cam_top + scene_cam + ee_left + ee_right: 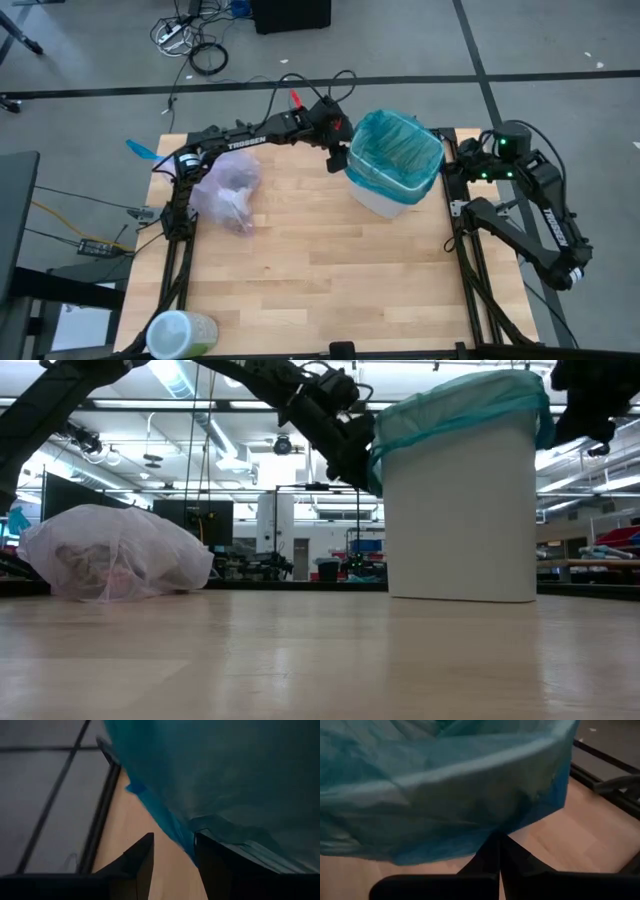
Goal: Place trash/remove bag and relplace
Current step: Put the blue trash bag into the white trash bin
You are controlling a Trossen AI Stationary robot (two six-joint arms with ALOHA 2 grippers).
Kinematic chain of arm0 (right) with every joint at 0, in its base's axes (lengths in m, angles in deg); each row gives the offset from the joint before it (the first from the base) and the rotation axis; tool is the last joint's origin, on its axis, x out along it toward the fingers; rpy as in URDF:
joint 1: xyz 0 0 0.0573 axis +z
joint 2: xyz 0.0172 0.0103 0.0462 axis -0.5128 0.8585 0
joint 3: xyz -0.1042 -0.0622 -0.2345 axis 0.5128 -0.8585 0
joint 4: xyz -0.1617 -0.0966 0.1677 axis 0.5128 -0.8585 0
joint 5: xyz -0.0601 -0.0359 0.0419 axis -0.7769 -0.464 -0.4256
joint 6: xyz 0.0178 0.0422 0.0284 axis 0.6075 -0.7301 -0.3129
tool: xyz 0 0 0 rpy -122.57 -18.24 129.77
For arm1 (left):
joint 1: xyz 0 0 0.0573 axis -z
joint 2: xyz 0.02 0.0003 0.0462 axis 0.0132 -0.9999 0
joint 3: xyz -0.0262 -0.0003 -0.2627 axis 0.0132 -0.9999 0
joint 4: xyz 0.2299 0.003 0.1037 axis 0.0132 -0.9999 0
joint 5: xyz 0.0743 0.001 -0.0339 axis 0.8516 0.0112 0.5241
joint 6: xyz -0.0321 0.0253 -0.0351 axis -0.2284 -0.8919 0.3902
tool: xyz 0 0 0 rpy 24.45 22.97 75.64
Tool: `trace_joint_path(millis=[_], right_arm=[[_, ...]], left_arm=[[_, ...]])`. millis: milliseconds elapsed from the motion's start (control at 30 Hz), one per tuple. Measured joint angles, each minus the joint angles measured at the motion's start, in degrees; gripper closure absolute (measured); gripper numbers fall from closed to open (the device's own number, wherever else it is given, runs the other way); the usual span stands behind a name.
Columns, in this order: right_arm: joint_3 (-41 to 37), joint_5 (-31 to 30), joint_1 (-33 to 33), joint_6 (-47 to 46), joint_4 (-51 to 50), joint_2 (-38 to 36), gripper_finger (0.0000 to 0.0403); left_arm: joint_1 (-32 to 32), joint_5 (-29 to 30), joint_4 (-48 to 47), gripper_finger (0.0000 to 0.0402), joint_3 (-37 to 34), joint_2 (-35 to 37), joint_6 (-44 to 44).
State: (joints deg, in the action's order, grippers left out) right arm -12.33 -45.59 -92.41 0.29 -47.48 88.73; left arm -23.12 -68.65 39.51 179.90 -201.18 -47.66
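Centre-left of the high view: the bag [228, 192], pale pink-lavender and filled with trash [95, 565], lying slumped on the table [330, 280], well apart from both claws. Upper right of centre: white bin [385, 198] already lined with a teal-green bag [395, 150]. Left gripper [338, 158] at the bin's left rim, fingers spread with the teal edge between them. Right gripper [499, 851] at the opposite rim, fingers pressed together, apparently pinching teal film. Thin, slippery, easily torn plastic by the look of it; light, floppy, no stiffness. Best taken at the folded rim band, gently, without stretching.
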Motion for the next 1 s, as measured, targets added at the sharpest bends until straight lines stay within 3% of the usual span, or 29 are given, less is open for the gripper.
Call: trace_joint_path(millis=[467, 1000], right_arm=[[-9.2, 0.8, 3.8, -5.0, 10.3, 0.0, 0.0403], [-9.3, -12.4, 15.7, -10.6, 10.6, 4.5, 0.0403]], left_arm=[[0.6, 0.1, 13.3, 0.0252, -10.1, -0.1, 5.9], [0.8, 0.1, 20.7, 0.0252, -16.5, -0.1, 9.9]])
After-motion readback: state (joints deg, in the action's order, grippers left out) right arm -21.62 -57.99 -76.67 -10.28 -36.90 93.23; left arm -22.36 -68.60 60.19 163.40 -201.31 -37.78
